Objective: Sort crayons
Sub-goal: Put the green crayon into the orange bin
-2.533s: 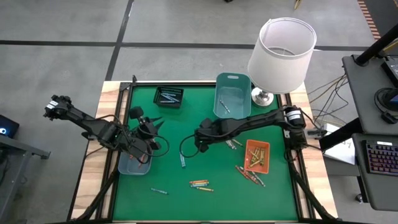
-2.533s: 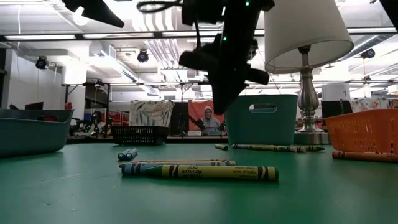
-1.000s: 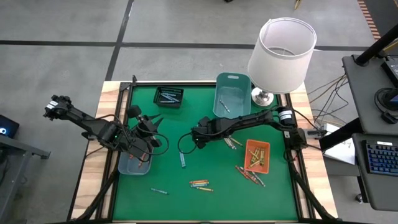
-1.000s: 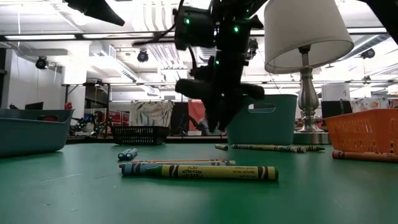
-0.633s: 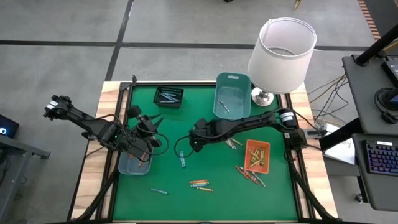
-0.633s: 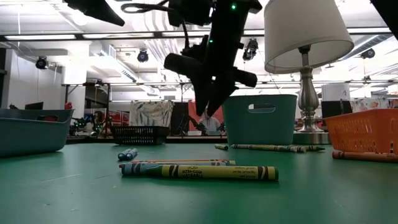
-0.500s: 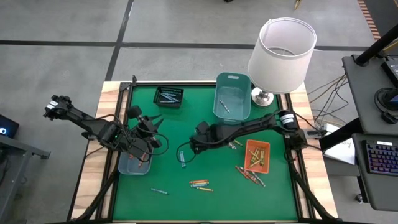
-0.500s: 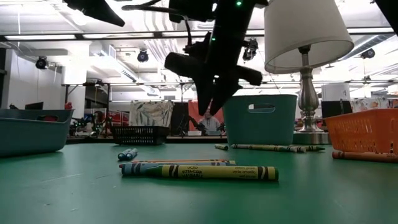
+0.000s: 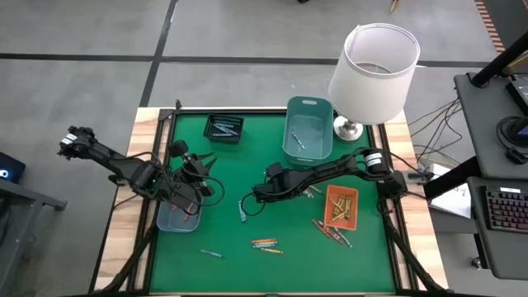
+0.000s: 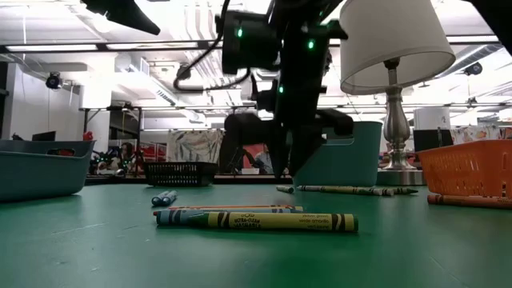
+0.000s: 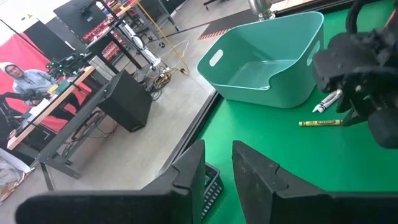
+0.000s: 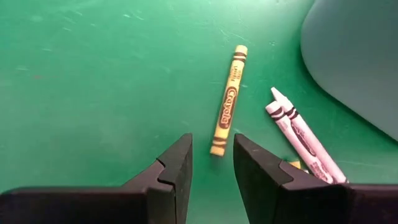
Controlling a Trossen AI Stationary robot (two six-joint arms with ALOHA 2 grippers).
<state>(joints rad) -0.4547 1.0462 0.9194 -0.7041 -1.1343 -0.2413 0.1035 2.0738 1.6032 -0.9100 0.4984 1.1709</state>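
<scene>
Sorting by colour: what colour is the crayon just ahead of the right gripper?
Yellow crayon, clearest in the right wrist view.

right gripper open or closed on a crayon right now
Open, holding nothing. In its wrist view the right gripper shows a clear gap between its fingers, and the yellow crayon lies flat on the green mat just beyond.

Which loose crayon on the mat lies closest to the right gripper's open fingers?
The yellow crayon, lying alone just ahead of the right gripper. The two white crayons lie farther aside, near the teal tray.

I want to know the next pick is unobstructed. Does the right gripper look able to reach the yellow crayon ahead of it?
Probably yes: the right gripper is open and empty just short of the yellow crayon, which lies alone on the green mat; the white crayons lie apart.
</scene>
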